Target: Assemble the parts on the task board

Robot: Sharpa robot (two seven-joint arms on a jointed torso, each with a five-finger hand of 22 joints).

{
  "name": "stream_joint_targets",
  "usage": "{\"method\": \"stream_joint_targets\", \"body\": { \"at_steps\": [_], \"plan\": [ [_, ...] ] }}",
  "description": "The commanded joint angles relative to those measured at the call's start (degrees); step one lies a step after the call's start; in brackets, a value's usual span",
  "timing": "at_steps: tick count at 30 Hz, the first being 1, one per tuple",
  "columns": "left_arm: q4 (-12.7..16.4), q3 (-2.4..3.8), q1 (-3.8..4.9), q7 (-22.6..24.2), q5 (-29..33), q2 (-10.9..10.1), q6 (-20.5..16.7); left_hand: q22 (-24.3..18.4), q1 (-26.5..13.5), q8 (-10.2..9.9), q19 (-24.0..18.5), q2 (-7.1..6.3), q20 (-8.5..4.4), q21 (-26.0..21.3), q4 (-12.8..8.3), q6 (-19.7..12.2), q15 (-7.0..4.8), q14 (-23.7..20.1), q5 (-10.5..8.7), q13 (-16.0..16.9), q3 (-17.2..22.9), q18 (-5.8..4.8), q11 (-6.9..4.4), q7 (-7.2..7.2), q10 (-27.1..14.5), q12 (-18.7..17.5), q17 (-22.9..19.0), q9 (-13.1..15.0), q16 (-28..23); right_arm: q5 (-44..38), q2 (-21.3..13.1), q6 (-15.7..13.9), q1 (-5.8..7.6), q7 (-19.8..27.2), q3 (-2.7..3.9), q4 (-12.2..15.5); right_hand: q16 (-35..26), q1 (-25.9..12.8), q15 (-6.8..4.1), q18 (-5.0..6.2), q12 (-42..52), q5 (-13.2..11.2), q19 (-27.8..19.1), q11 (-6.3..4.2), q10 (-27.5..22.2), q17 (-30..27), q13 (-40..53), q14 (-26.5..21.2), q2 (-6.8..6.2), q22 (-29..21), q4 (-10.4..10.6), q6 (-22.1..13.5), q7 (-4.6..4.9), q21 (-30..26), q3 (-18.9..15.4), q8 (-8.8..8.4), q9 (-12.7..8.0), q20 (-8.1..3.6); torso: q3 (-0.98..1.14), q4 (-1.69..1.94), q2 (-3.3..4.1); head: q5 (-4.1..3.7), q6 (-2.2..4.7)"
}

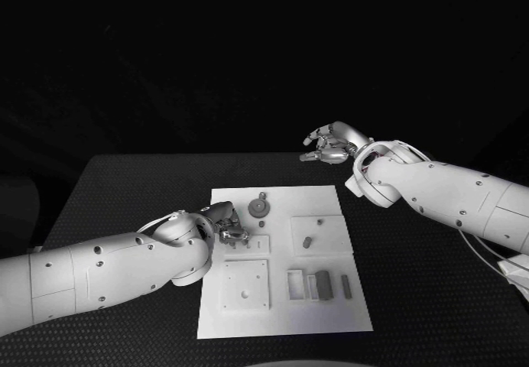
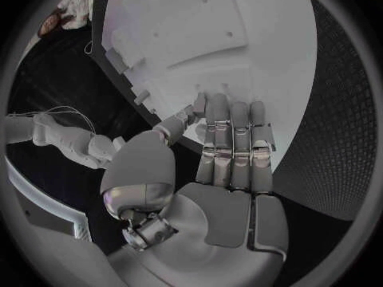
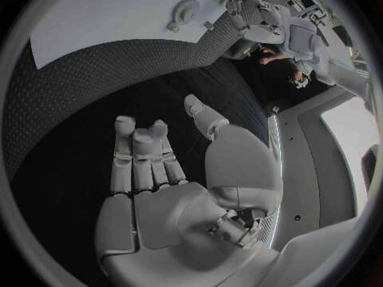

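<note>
At the left of the head view, the robot's left hand (image 1: pixel 225 224), silver and many-fingered on its white arm, hovers low over the left edge of the flat white task board (image 1: pixel 331 306), just beside a small raised square block. In the left wrist view its fingers (image 2: pixel 232 137) lie straight and pressed side by side with the tips over a small slotted plate; whether they pinch a part there I cannot tell, since the tips hide what lies under them. Moving right across the board, a round grey gear-like disc (image 1: pixel 259 207) sits near the top, a short grey peg (image 1: pixel 307 242) lies on a square plate in the middle, and slim grey bar pieces (image 1: pixel 322 284) rest lower down beside a white square plate with holes (image 1: pixel 245 284). Farthest right, the right hand (image 1: pixel 327 147) hangs well apart from the board, above the black table (image 1: pixel 132 183) beyond its far edge, fingers loosely spread and holding nothing. The main risk, as I judge it, is that the left hand's closely packed fingers nudge a small part or shift the light board sideways while reaching in, spoiling alignment for the fit.
</note>
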Motion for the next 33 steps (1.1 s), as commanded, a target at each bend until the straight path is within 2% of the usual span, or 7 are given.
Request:
{"method": "stream_joint_targets", "body": {
  "at_steps": [1,11,16,24,31,32,33],
  "plan": [
    [0.06,-0.22,-0.40,0.04,0.16,0.42,0.43,1.06,1.29,0.35,0.26,1.04,0.06,-0.31,-0.34,0.18,-0.35,-0.24,0.07,0.00,0.20,-0.50,-0.29,-0.48,-0.03,0.40,-0.12,-0.05,0.27,-0.04,0.06,0.66,-0.03,0.21,0.02,0.02,0.06,-0.62,-0.01,1.15,0.37,0.04,-0.28,-0.04,-0.36,-0.05,-0.07,-0.33,0.15,0.38,0.31,0.04,0.51,-0.39,-0.15,-0.28,-0.08,0.14,-0.02,0.00,0.01,-0.03,0.00],
    [0.15,-0.22,-0.45,0.08,0.28,0.88,1.29,1.07,1.04,0.36,0.33,0.51,0.04,-0.41,-0.07,0.16,-0.36,-0.34,0.04,-0.04,0.07,-0.52,-0.29,-0.48,-0.08,0.50,-0.59,-0.07,0.61,-0.04,0.06,0.74,-0.04,0.20,0.02,0.05,0.07,-0.65,-0.01,1.15,0.39,0.04,-0.29,-0.04,-0.37,-0.07,-0.09,-0.35,0.14,0.39,0.37,0.04,0.51,-0.40,-0.17,-0.28,-0.11,0.14,-0.03,0.04,0.01,-0.07,-0.12],
    [0.19,-0.22,-0.48,0.21,0.44,0.98,1.03,1.07,0.40,0.41,0.41,-0.73,0.02,-0.60,0.81,0.17,-0.37,-0.54,-0.55,-0.12,-0.35,-0.55,-0.29,-0.49,-0.17,0.65,-1.37,-0.08,1.18,-0.04,0.04,0.76,-0.04,0.20,0.02,0.07,0.07,-0.68,-0.01,1.15,0.40,0.04,-0.29,-0.03,-0.38,-0.07,-0.10,-0.36,0.11,0.39,0.41,0.04,0.52,-0.40,-0.19,-0.28,-0.13,0.15,0.00,0.02,-0.01,-0.08,-0.09],
    [0.40,-0.22,-0.51,0.30,0.44,0.98,0.89,1.09,0.54,0.42,0.45,-1.99,-0.02,-0.75,1.13,0.10,-0.40,-0.73,-0.54,-0.20,-0.54,-0.52,-0.30,-0.51,-0.27,0.77,-2.05,-0.11,1.68,-0.04,-0.03,0.84,-0.05,0.15,0.02,0.09,0.08,-0.74,0.00,1.15,0.41,0.04,-0.30,-0.03,-0.39,-0.09,-0.12,-0.37,0.06,0.40,0.48,0.03,0.52,-0.41,-0.23,-0.28,-0.16,0.16,0.02,0.00,0.01,-0.10,-0.16],
    [0.55,-0.22,-0.55,0.44,0.45,1.03,1.14,1.10,0.28,0.43,0.53,-3.77,-0.01,-0.94,2.12,0.07,-0.38,-0.98,-0.45,-0.32,-0.91,-0.56,-0.28,-0.47,-0.36,0.91,-2.90,-0.16,2.33,-0.04,-0.04,0.97,-0.06,0.17,0.02,0.07,0.09,-0.78,0.00,1.15,0.42,0.04,-0.31,-0.03,-0.41,-0.10,-0.14,-0.39,0.03,0.41,0.53,0.03,0.52,-0.42,-0.25,-0.28,-0.18,0.16,-0.01,0.03,0.00,-0.18,-0.17],
    [0.55,-0.22,-0.56,0.40,0.45,1.03,1.15,1.13,0.03,0.44,0.48,-3.58,0.01,-0.99,2.11,0.02,-0.35,-1.09,0.67,-0.34,-1.60,-0.58,-0.25,-0.42,-0.43,0.95,-3.12,-0.15,2.52,-0.04,-0.04,0.97,-0.07,0.17,0.02,0.08,0.09,-0.79,0.00,1.15,0.42,0.04,-0.31,-0.03,-0.41,-0.10,-0.14,-0.39,0.02,0.41,0.54,0.03,0.52,-0.42,-0.25,-0.28,-0.18,0.16,0.00,0.01,0.01,-0.20,-0.21],
    [0.54,-0.22,-0.56,0.42,0.45,1.03,1.22,1.21,-0.44,0.53,0.36,-2.75,0.03,-1.00,1.21,-0.08,-0.33,-1.24,3.29,-0.30,-3.41,-0.55,-0.24,-0.38,-0.50,1.03,-3.26,-0.02,2.77,-0.04,-0.04,0.99,-0.07,0.17,0.02,0.08,0.09,-0.79,0.00,1.15,0.42,0.04,-0.31,-0.03,-0.41,-0.10,-0.14,-0.39,0.02,0.41,0.55,0.03,0.52,-0.42,-0.25,-0.28,-0.18,0.16,-0.01,0.02,0.01,-0.20,-0.23]
  ]
}}
